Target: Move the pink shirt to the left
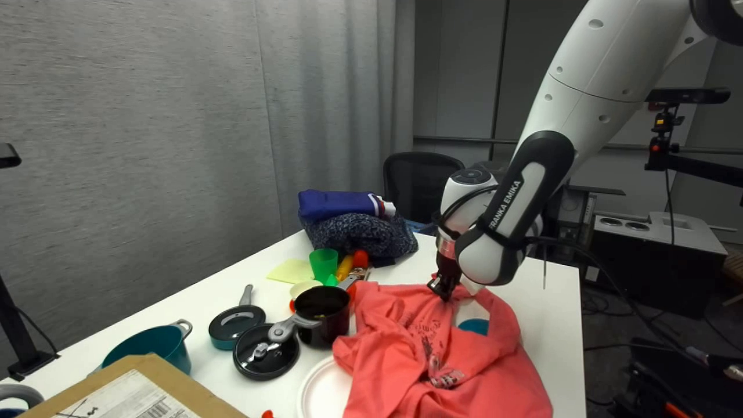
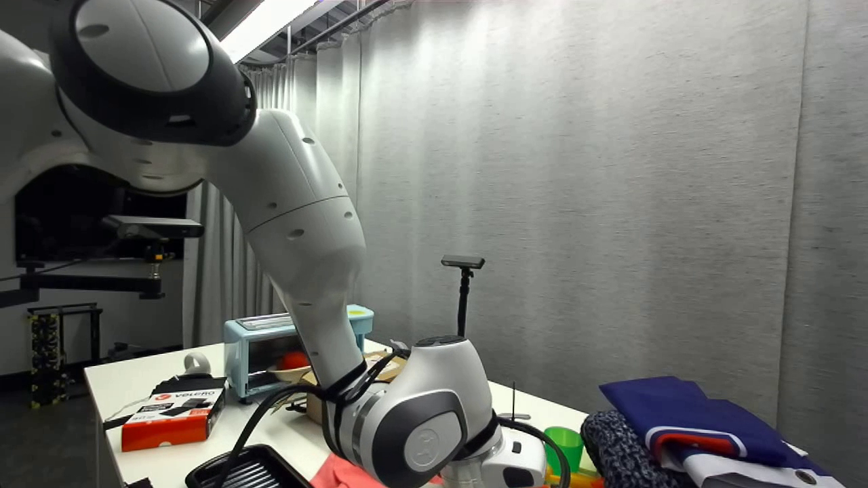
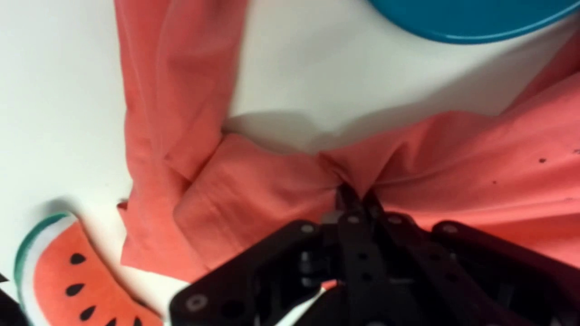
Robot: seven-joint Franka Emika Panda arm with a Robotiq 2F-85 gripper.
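The pink shirt [image 1: 470, 366] lies crumpled on the white table, with dark print on its front. A small part of it shows in an exterior view [image 2: 344, 473], mostly behind the arm. In the wrist view the shirt [image 3: 263, 190] is gathered to a pinch between the fingertips. My gripper [image 1: 442, 289] points down at the shirt's far edge. In the wrist view my gripper [image 3: 360, 197] is shut on a fold of the shirt. In an exterior view the gripper is hidden below the frame.
A blue round dish [image 1: 474, 326] sits inside the shirt's bend. A black pot [image 1: 325, 316], lid [image 1: 267, 351] and white plate [image 1: 326, 389] adjoin the shirt. A watermelon-slice toy [image 3: 77, 276] lies nearby. A cardboard box [image 1: 127, 395], toaster oven [image 2: 271, 352] and black tray [image 2: 251, 468] also stand there.
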